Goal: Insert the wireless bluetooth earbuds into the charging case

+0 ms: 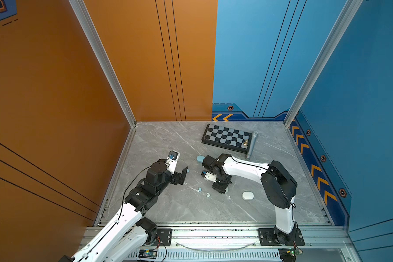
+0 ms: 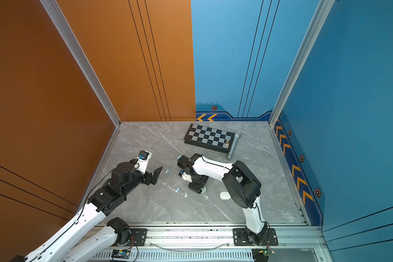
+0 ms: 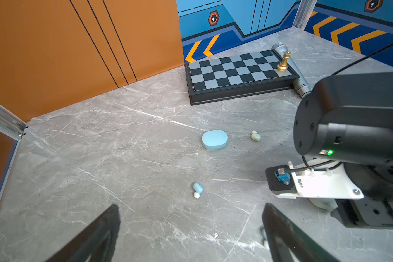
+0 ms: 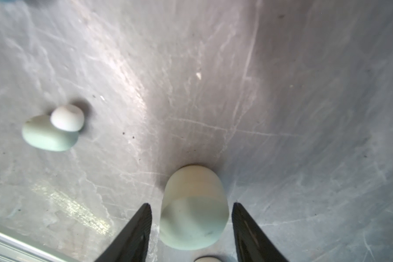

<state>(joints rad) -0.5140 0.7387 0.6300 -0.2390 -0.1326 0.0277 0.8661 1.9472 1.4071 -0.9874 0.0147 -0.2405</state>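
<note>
My right gripper [image 4: 192, 204] points down at the table [image 1: 168, 204] and is open. A pale green rounded case [image 4: 193, 211] lies between its fingers with a gap on each side. A pale green earbud [image 4: 52, 130] with a white tip lies to one side. In both top views this gripper [image 1: 222, 189] [image 2: 199, 189] stands mid-table. My left gripper [image 3: 191, 205] [image 1: 183, 175] is open and holds nothing, with a light blue earbud [image 3: 197, 189] [image 2: 167, 170] just beyond its fingertips. A light blue case [image 3: 214, 139] [image 1: 200, 158] and a white case [image 1: 247, 195] lie shut. Two more earbuds [image 1: 199, 189] [image 1: 208, 194] lie between the arms.
A chessboard [image 1: 226, 137] with a gold chess piece [image 3: 284, 61] sits at the back right, and a grey microphone [image 1: 251, 145] lies against it. Another pale earbud [image 3: 255, 135] lies near the blue case. Orange and blue walls enclose the table.
</note>
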